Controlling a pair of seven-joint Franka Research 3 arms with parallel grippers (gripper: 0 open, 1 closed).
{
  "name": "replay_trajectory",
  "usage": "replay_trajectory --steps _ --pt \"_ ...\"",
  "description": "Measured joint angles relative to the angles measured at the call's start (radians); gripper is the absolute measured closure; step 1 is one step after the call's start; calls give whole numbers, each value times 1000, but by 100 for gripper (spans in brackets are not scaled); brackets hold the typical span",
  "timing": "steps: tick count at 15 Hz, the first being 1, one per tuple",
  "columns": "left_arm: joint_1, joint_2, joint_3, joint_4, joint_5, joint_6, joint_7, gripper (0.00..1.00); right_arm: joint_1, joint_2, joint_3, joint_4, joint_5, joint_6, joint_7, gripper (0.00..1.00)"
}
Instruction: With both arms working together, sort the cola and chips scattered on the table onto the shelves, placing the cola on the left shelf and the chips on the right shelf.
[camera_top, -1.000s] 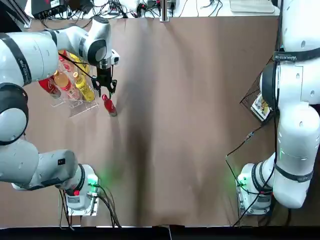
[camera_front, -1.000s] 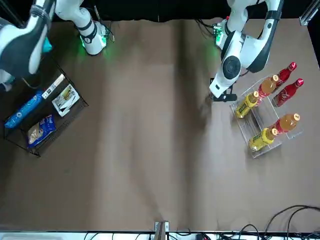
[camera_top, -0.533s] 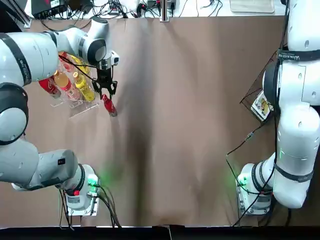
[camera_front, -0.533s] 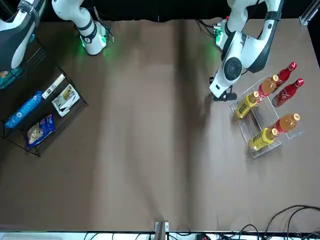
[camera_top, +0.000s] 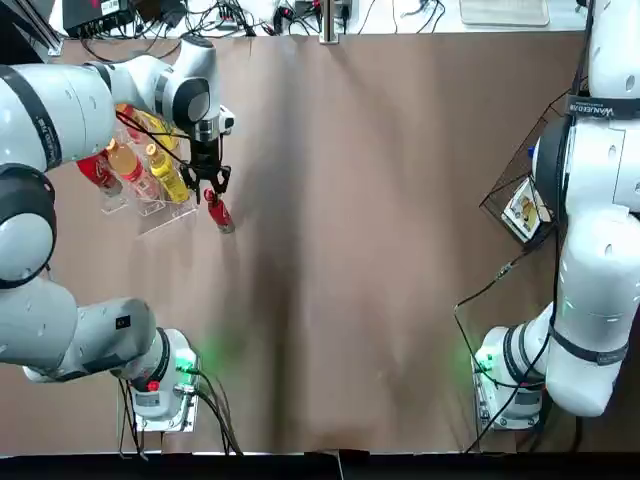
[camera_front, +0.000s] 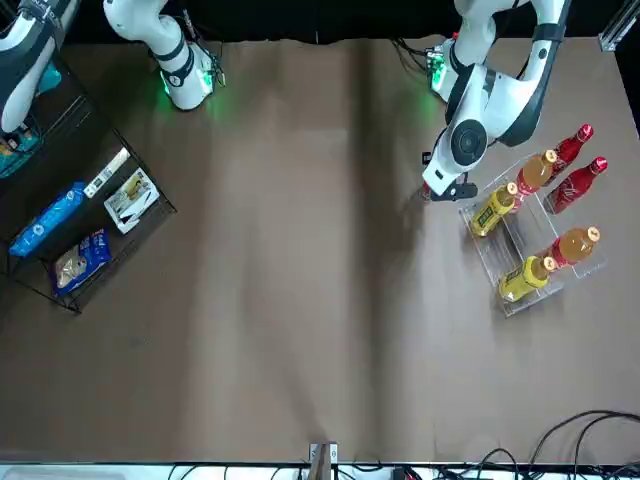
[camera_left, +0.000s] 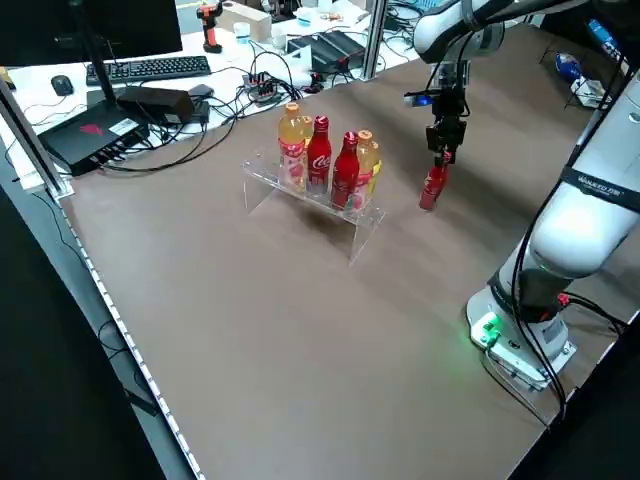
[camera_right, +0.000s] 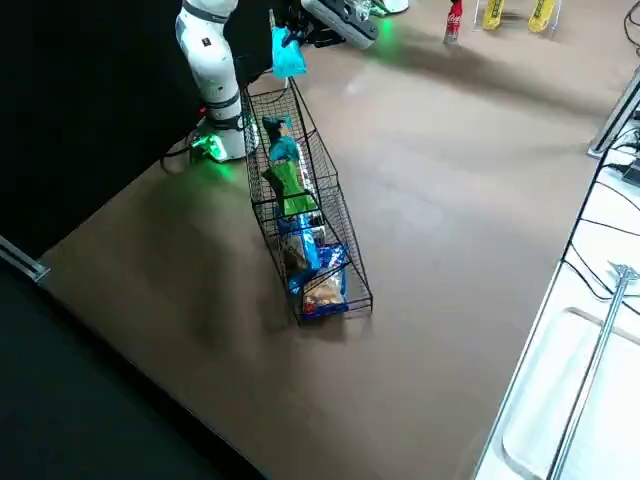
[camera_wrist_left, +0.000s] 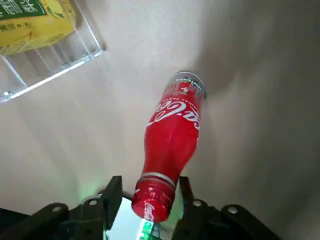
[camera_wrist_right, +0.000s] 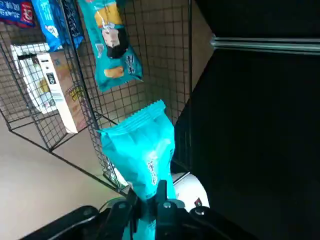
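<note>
I see two bulky white-and-grey jointed arms (camera_top: 60, 110) with black joint bands, round bases (camera_top: 160, 385) glowing green, black cables trailing from them, and slim black two-finger tools (camera_top: 209, 183) at the wrists

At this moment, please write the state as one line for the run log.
left gripper: closing around cola bottle neck, beside acrylic shelf | right gripper: shut on teal chips packet, by wire basket

Even, bright overhead light — soft arm shadows on the table (camera_top: 380, 250), black surroundings.
</note>
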Motion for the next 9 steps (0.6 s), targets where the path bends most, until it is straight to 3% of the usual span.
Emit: replay_trajectory --steps 7,9 --pt "0 0 -1 -3 -7 -2 -14 53 -45 -35 1 -3 0 77 -13 84" --pt "-3 0 -3 -3 -9 -2 -42 62 -73 -67 41 -4 1 77 -14 84"
